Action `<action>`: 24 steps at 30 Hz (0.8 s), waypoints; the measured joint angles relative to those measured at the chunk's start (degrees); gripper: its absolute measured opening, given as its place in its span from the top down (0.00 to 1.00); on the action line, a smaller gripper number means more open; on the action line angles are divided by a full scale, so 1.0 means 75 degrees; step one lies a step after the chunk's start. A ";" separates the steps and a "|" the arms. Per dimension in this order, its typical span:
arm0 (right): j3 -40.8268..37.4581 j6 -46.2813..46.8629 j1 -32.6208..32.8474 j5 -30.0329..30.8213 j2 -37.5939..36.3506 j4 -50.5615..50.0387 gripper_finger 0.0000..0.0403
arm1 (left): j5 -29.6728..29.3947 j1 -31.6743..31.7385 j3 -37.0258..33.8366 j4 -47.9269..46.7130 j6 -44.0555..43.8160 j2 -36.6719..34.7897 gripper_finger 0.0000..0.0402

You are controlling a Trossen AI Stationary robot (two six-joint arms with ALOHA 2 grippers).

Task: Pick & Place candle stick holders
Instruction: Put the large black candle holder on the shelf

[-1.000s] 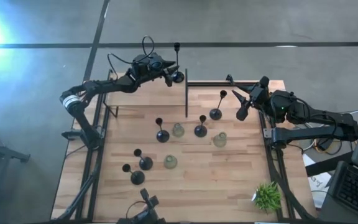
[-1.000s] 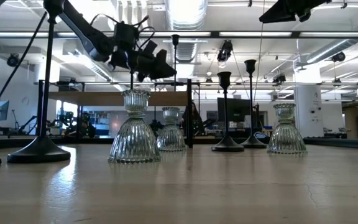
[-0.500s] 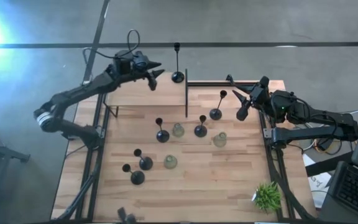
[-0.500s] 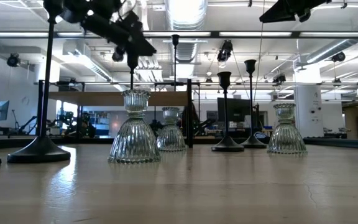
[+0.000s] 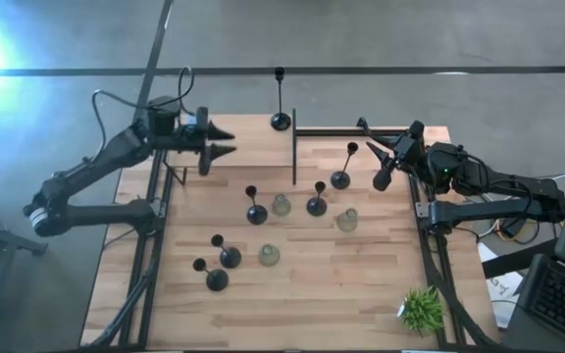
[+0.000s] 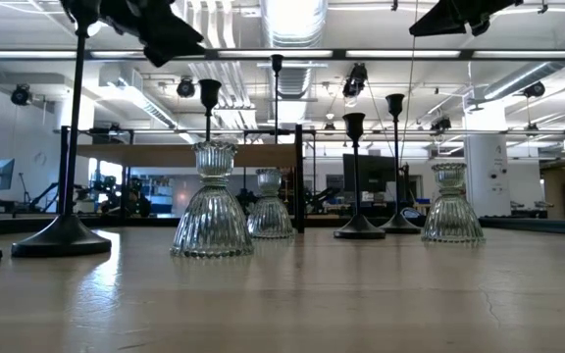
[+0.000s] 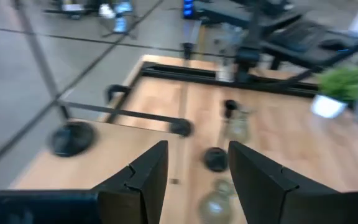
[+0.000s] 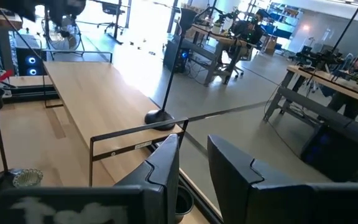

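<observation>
My left gripper (image 5: 230,141) is open and empty above the table's far left corner, its fingers pointing toward the right edge; its wrist view (image 7: 194,180) shows nothing between them. A tall black holder (image 5: 281,120) stands on its round base at the far edge, to the right of this gripper. Several shorter black holders (image 5: 316,205) and three pale-green glass ones (image 5: 281,205) stand mid-table. My right gripper (image 5: 379,155) is nearly shut and empty, raised near the far right, beside a black holder (image 5: 339,178).
A thin black frame (image 5: 294,147) stands upright on the far half of the table, its bar running to the right edge. A small green potted plant (image 5: 422,309) sits at the near right corner. Bare wood lies along the near edge and at the far left.
My left gripper has drawn back from the tall black holder at the far edge, going toward the table's left edge and slightly nearer, and has turned its fingers toward the right. The holder stays standing where it was. My right arm has kept still.
</observation>
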 joint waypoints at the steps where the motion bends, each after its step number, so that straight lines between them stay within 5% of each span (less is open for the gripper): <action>1: 0.0000 0.0000 0.0000 -0.0002 0.0000 0.0000 0.80 | 0.0078 -0.0091 -0.0169 0.0026 -0.0065 -0.0136 0.57; 8: -0.0180 0.0074 0.0000 0.0000 -0.0006 0.0021 0.78 | 0.0094 -0.0762 -0.1424 0.0617 -0.0332 -0.0757 0.57; 15: -0.1619 0.1338 -0.0003 0.0104 -0.0006 0.0197 0.78 | 0.0022 -0.0919 -0.2095 0.1643 -0.0521 -0.1327 0.58; 24: -0.3811 0.1815 -0.0012 0.0769 0.0016 0.3278 0.77 | -0.0021 -0.0917 -0.2361 0.2376 -0.0627 -0.1656 0.58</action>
